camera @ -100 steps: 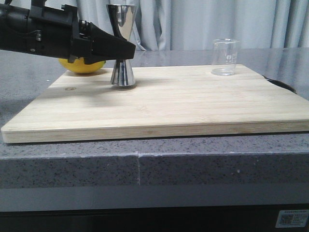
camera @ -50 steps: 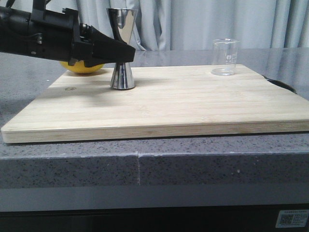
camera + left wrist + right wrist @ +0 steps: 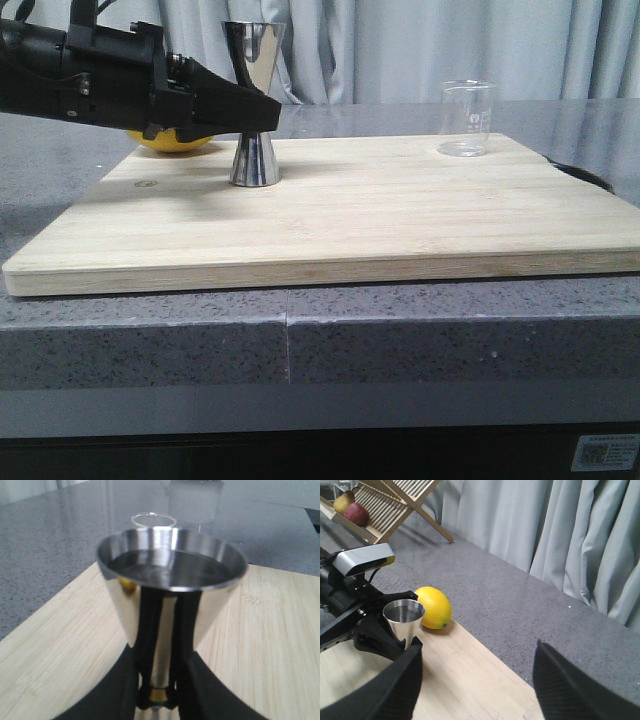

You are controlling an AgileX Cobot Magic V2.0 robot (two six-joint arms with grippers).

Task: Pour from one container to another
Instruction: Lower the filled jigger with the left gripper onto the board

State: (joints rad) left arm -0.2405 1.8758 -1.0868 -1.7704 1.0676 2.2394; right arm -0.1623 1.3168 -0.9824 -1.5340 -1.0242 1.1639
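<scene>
The left gripper [image 3: 262, 110] is clenched around the jigger's [image 3: 254, 100] waist near the board's [image 3: 330, 215] far-left corner, likely steadying it; the beaker [image 3: 467, 118] waits far-right; the right gripper [image 3: 477, 672] is released.

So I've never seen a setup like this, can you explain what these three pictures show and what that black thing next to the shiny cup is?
It is a two-armed robot at a counter. One picture looks forward over the table; the other two come from cameras on each wrist. The black thing is the left gripper, its fingers on either side of the narrow waist of a steel jigger that stands on a wooden cutting board. A clear glass beaker stands apart on the board's far right. A lemon lies behind the jigger. The right gripper hangs open, holding nothing.
</scene>
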